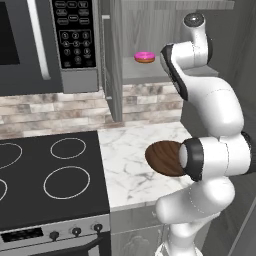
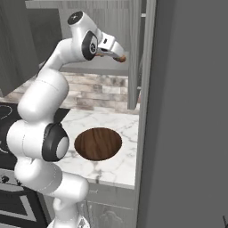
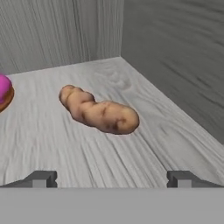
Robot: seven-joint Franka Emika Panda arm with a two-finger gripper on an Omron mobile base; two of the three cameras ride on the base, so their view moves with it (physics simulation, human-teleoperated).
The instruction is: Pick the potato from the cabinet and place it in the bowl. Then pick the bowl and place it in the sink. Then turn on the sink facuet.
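Where the hand view centres, potato (image 3: 98, 111) lying on its side on the cabinet (image 3: 175, 57) shelf, oblong, tan-brown, long axis running upper left to lower right of frame, near the back right corner where shelf meets side wall. In right base view a brown bit of it peeks past the hand at upper centre (image 2: 119, 58). Doughnut (image 3: 5, 92), pink frosted, at left edge of hand view, apart from potato; in left base view sits on shelf, upper centre (image 1: 144, 57).

Arm: rising from lower right of left base view, elbow folded at mid right, forearm reaching up & into open cabinet, wrist at upper right. In right base view climbs from lower left, hand at upper centre pointing right & slightly down into the cabinet.

Gripper (image 3: 112, 178): spread wide, fingertips at bottom left & bottom right of hand view, short of potato, touching nothing, holding nothing.

Bowl (image 2: 98, 143), dark wood grain, on white marble counter (image 2: 116, 124), centre of right base view; partly behind arm at centre right of left base view (image 1: 162, 156). Stove (image 1: 50, 175) w/ ring burners lower left. Microwave (image 1: 50, 40) upper left, keypad writing too small to read.
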